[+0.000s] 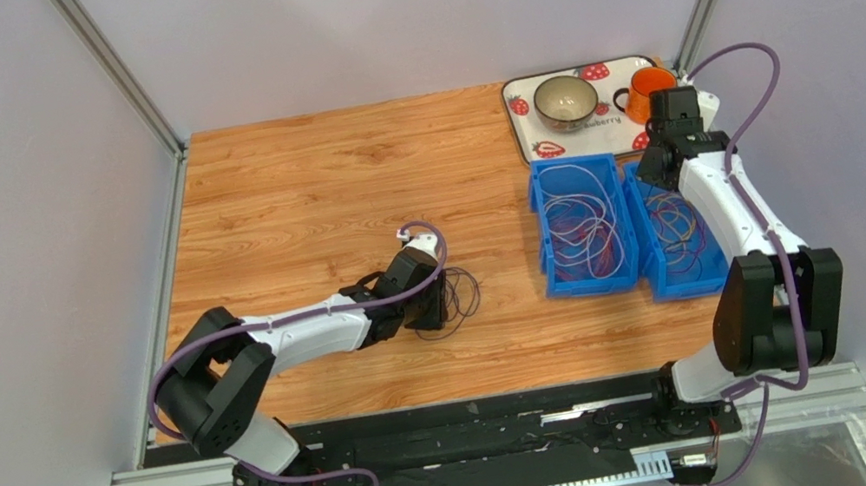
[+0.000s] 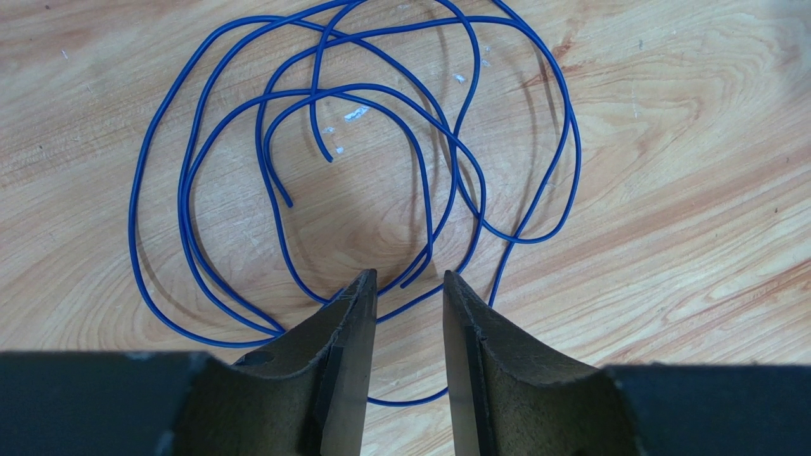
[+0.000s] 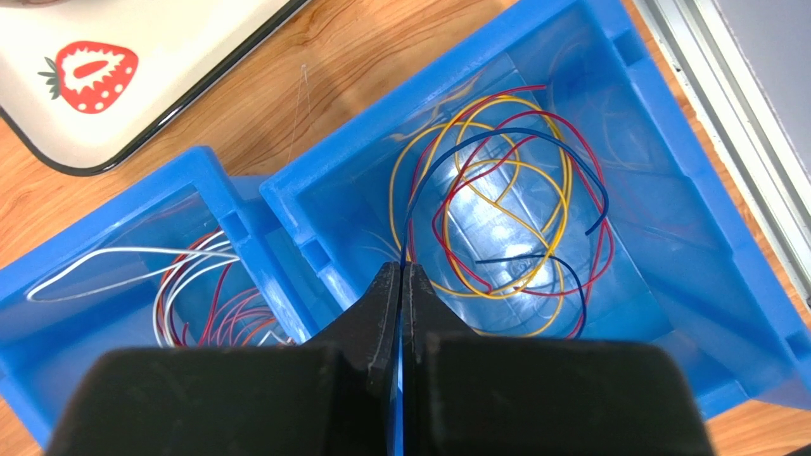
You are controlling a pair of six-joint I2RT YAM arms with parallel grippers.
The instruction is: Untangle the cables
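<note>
My left gripper (image 2: 409, 280) hangs low over the table (image 1: 297, 187), fingers partly apart and holding nothing. Just beyond them several blue wires lie on the wood in loose loops, and one loop passes under the gap between my fingers. They look like wires that have been sorted out and laid aside, well apart from the rest.

My right gripper (image 3: 400, 271) is closed tight above the right-hand bin (image 3: 685, 161), where the tangle (image 3: 495, 190) of yellow, red and dark blue wires lies. One dark blue wire (image 3: 504, 131) runs right up to my fingertips. It is pinched there.

I judge I am partway through, pulling wires out one at a time. Next I should open the right gripper and let the dark blue wire drop into the right-hand bin.
</note>
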